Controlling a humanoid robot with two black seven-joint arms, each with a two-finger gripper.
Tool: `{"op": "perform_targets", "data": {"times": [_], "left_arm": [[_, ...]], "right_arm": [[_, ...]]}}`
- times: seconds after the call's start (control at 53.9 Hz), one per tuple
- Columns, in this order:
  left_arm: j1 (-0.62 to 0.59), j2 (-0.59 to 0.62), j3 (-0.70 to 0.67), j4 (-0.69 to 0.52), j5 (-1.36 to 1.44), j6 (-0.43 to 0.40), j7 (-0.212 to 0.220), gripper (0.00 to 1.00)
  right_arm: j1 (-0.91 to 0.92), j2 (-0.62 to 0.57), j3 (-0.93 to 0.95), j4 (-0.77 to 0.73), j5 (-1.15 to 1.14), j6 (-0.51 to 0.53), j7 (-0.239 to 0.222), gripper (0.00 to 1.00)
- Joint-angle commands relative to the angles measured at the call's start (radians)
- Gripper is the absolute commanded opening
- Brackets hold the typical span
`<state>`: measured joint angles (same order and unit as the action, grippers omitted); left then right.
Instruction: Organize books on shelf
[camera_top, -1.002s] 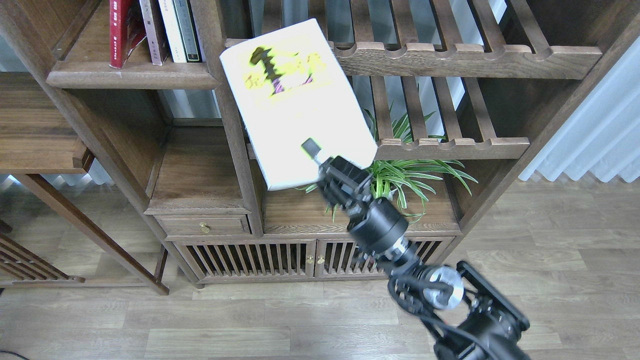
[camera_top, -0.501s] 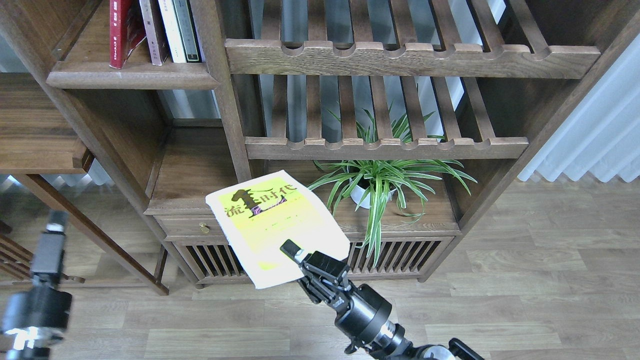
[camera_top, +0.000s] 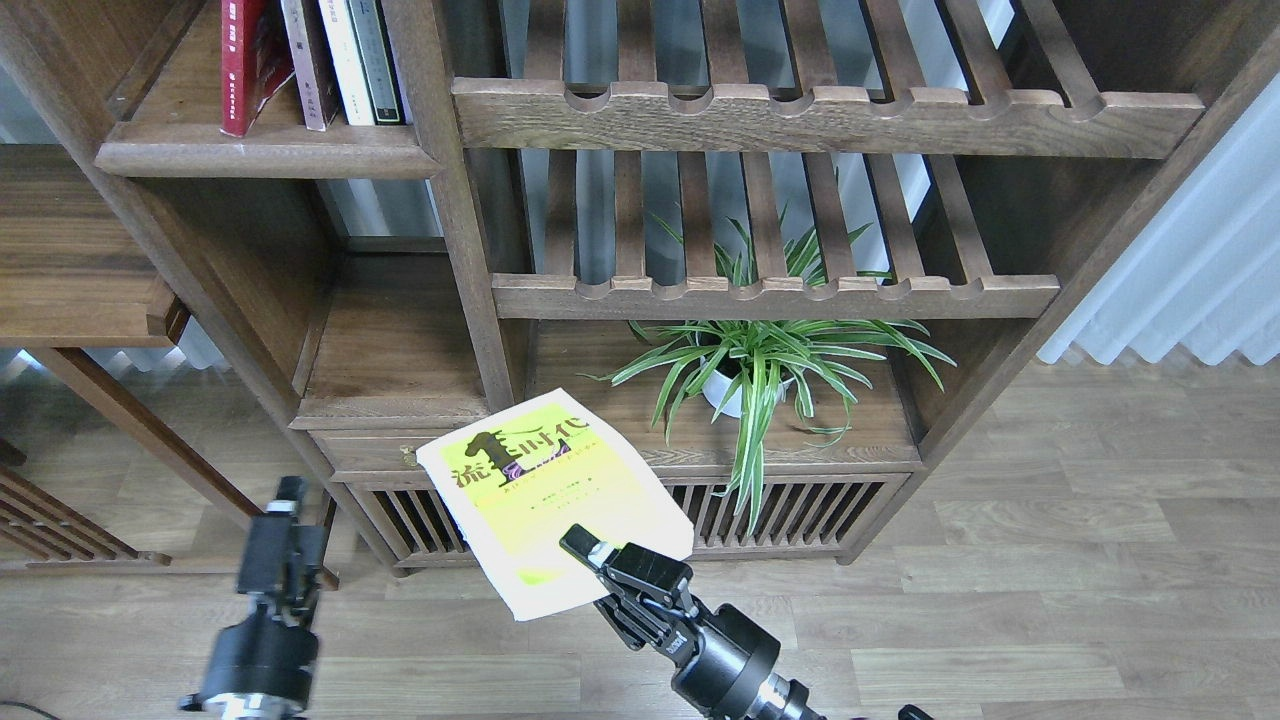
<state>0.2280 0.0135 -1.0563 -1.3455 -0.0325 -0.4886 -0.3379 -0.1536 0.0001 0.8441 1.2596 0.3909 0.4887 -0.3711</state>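
Observation:
My right gripper (camera_top: 583, 552) is shut on the near edge of the yellow-green book (camera_top: 548, 490) with the black figure, holding it cover up, low in front of the cabinet doors. The bright red book (camera_top: 241, 62) and the dark maroon book (camera_top: 305, 60) stand upright on the dark-brown shelf (camera_top: 262, 152) at the upper left. My left gripper (camera_top: 282, 512) is low at the left, pointing up and away; its fingers cannot be told apart.
A thin white book (camera_top: 342, 58) and a dark-green one (camera_top: 376, 58) stand to the right of the maroon book. Slatted racks (camera_top: 820, 112) fill the upper right. A potted spider plant (camera_top: 755, 365) sits on the lower board.
The right gripper has brought the yellow-green book down from shelf height to in front of the cabinet doors. The left arm came into view at the lower left and moved right.

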Motion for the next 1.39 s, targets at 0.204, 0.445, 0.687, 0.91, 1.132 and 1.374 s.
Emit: {"op": "perform_targets", "data": {"times": [0.204,0.445,0.687,0.91,1.132,1.374], "left_arm": [[0.013,-0.014,0.119,0.014,-0.001,0.000,0.002,1.00],[0.016,-0.014,0.171,0.026,-0.001,0.000,0.010,0.93],[0.014,-0.014,0.171,0.042,-0.003,0.000,0.056,0.66],[0.010,-0.014,0.171,0.048,-0.047,0.000,0.072,0.08],[0.007,-0.014,0.162,0.051,-0.055,0.000,0.128,0.05],[0.011,-0.014,0.124,0.049,-0.053,0.000,0.154,0.04]], "right_arm": [[-0.024,0.000,-0.059,0.000,0.003,0.000,-0.025,0.06],[-0.038,0.000,-0.066,0.000,0.002,0.000,-0.031,0.06],[-0.058,0.000,-0.068,0.001,0.000,0.000,-0.043,0.06],[-0.063,0.000,-0.077,0.003,-0.001,0.000,-0.045,0.06],[-0.067,0.000,-0.077,0.001,-0.003,0.000,-0.048,0.06],[-0.067,0.000,-0.073,0.001,-0.015,0.000,-0.048,0.24]]}}
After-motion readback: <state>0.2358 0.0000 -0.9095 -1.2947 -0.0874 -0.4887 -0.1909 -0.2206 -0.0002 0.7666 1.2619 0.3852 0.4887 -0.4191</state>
